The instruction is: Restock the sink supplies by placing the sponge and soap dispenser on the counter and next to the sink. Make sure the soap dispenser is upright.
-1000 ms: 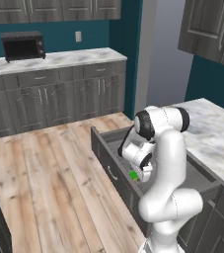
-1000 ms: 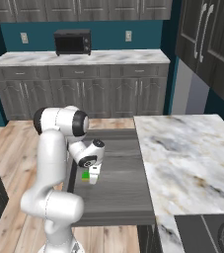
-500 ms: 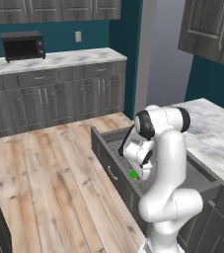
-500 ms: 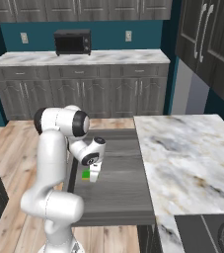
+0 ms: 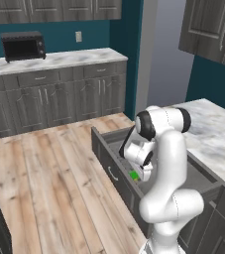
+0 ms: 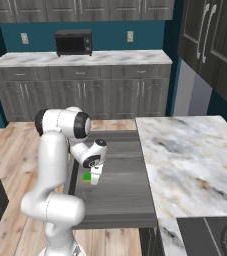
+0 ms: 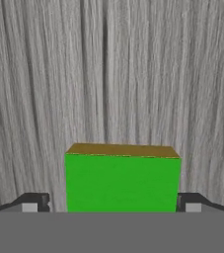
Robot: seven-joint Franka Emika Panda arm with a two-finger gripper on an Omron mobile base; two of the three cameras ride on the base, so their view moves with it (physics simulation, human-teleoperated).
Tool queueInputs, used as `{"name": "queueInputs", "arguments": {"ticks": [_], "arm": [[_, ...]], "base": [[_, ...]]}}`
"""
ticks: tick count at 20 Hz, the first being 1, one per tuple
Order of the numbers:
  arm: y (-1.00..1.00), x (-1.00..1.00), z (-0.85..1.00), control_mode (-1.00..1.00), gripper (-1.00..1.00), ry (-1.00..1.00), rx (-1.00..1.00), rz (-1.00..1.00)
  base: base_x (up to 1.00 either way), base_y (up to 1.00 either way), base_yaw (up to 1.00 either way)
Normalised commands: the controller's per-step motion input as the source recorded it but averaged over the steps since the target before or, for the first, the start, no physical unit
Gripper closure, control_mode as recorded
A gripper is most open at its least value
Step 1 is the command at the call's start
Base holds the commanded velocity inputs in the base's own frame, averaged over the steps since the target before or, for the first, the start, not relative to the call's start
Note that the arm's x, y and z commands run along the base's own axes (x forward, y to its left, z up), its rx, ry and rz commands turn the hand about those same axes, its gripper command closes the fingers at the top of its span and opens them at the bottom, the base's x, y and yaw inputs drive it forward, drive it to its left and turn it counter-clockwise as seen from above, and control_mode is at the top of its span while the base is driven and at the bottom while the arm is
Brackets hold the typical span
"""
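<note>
Gripper (image 7: 111,207) wide open, one fingertip (image 7: 32,205) either side of the sponge (image 7: 122,180), not closed on it. Whether the tips touch the sponge's ends can't be told; a thin gap seems to show on each side in the hand view. Nothing held.

Sponge lies flat on the drawer (image 6: 120,187) floor, green face to the camera, yellow layer along its far edge. In the base views it's a small green spot (image 5: 134,175) under the hand, toward the drawer's front-left part, near the arm.

Drawer is pulled out from under the counter (image 6: 195,165), wood-grain floor bare around the sponge as far as seen.

Progress, judged: early. Sponge not yet lifted, not on the counter. Soap dispenser and sink not made out here, so that half looks untouched. Left to do: close on sponge, lift it out of the drawer, carry to counter beside sink, release; then fetch dispenser and stand it upright beside sink too.
</note>
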Motion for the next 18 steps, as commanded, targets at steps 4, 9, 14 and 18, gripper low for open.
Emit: {"name": "queueInputs", "arguments": {"ticks": [4,9,14,18], "arm": [[0.01,-0.09,-0.21,-1.0,-1.0,0.0,0.0,0.0],[0.13,0.02,-0.39,-1.0,-1.0,0.01,0.0,0.0],[0.28,-0.02,-0.49,-1.0,1.0,0.04,-0.04,0.0],[0.12,-0.06,-0.02,-1.0,1.0,-0.04,0.0,0.0]], "base": [[0.0,0.0,0.0],[0.0,0.0,0.0],[0.0,0.0,0.0],[0.0,0.0,0.0]]}}
